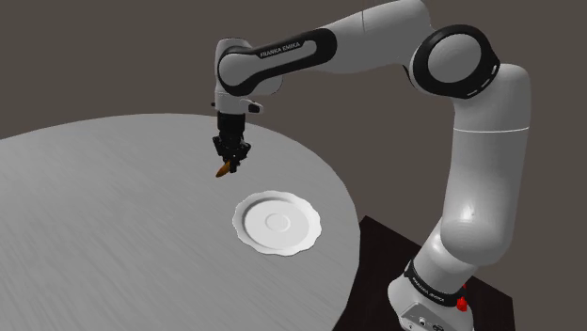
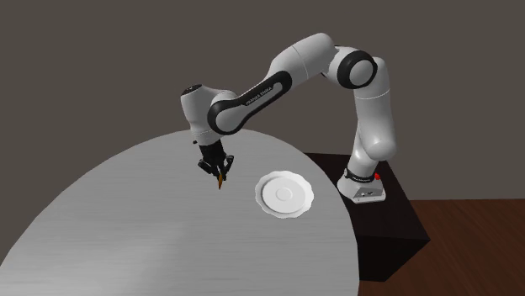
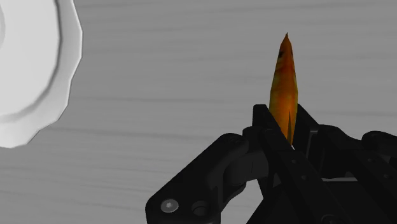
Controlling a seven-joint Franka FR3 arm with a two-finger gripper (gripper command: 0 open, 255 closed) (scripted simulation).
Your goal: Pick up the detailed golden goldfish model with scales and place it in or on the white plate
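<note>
Gripper: I had the gripper (image 1: 229,160) (image 2: 220,168) (image 3: 284,130) clamped on the goldfish, one black finger pressed to each flank.
Goldfish: the orange-gold goldfish (image 1: 222,171) (image 2: 221,179) (image 3: 284,76) stuck out past the fingertips, pointing down at the worktop; I could not tell whether its tip touched.
Plate: the white plate (image 1: 246,209) (image 2: 267,187) (image 3: 60,70), scallop-rimmed, lay flat on the worktop, apart from the goldfish, toward the shoulder view's lower right.
Worktop: the worktop (image 1: 113,226) (image 2: 151,235) was round and pale grey, faintly streaked.
Arm: the arm (image 1: 480,122) rose from its stand (image 1: 433,303) and reached over toward the shoulder view's left.
</note>
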